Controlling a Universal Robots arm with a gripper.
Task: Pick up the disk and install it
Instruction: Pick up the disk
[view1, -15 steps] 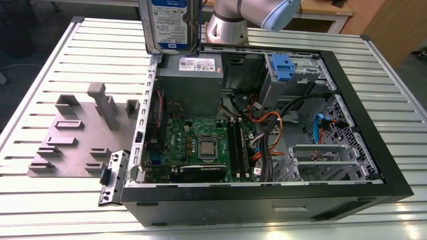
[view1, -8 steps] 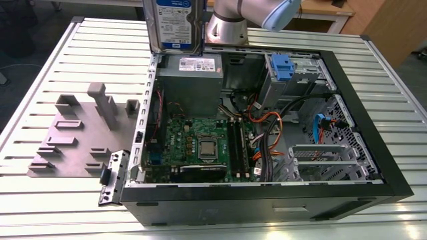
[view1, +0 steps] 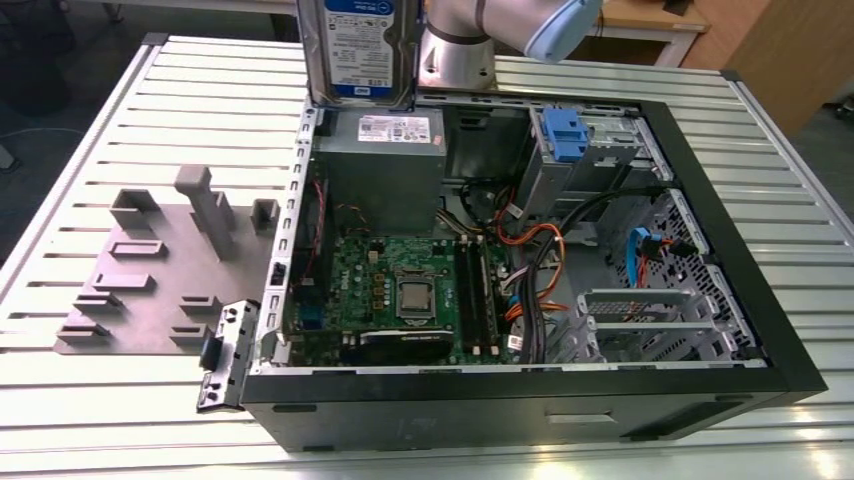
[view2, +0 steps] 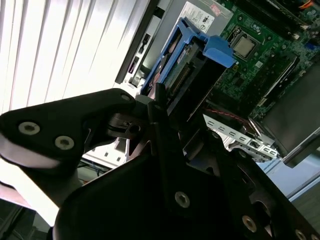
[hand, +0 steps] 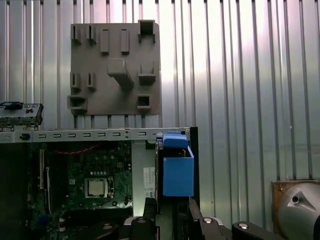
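A pale metal table (view1: 94, 420) made of long parallel slats. An open black computer case (view1: 534, 405) lies on its side on it. Just beside the case, on the exterior view's left, rests a flat grey fixture plate (view1: 147, 300) with upright blocks. A small grey-and-black bracket (view1: 227, 352) stands at the case's near corner, between case and plate.

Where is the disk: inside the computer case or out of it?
Out: the disk hangs upright, held in the gripper, above the open case.
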